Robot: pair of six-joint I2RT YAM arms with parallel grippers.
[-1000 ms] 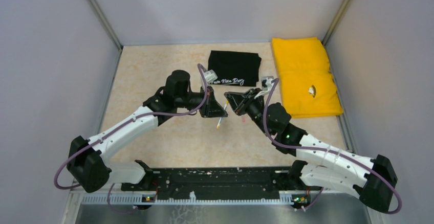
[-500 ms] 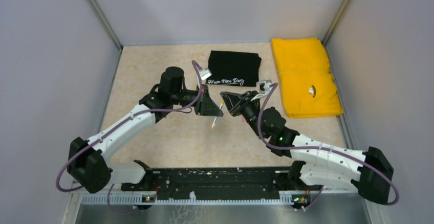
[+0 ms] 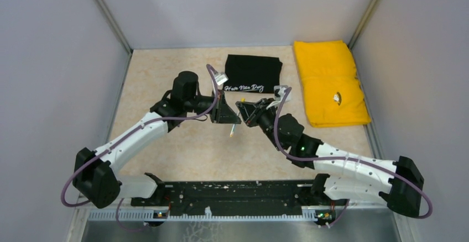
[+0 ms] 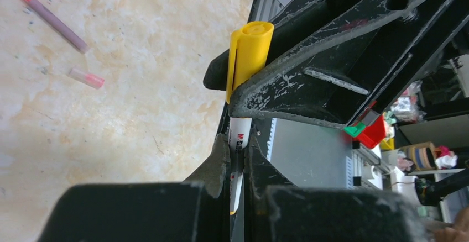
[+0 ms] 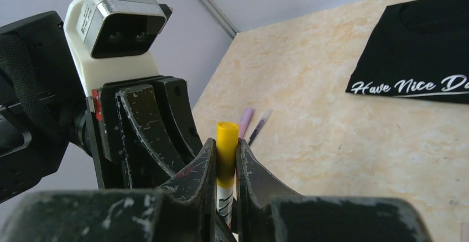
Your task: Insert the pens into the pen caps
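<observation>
The white-barrelled pen (image 4: 240,134) is clamped tight by the left gripper (image 4: 236,151) over the table (image 3: 188,156) centre. Its upper end sits, apparently partly, inside the yellow cap (image 5: 227,134), which is pinched by the right gripper (image 5: 225,152).

A folded black T-shirt (image 3: 253,73) printed "Have Nice Day" in white lies flat just beyond the jaws. A folded yellow cloth (image 3: 329,82) lies farther off to their right, apart from the shirt. Both rest on the beige marbled tabletop (image 3: 166,76) that spreads beneath the jaws.
</observation>
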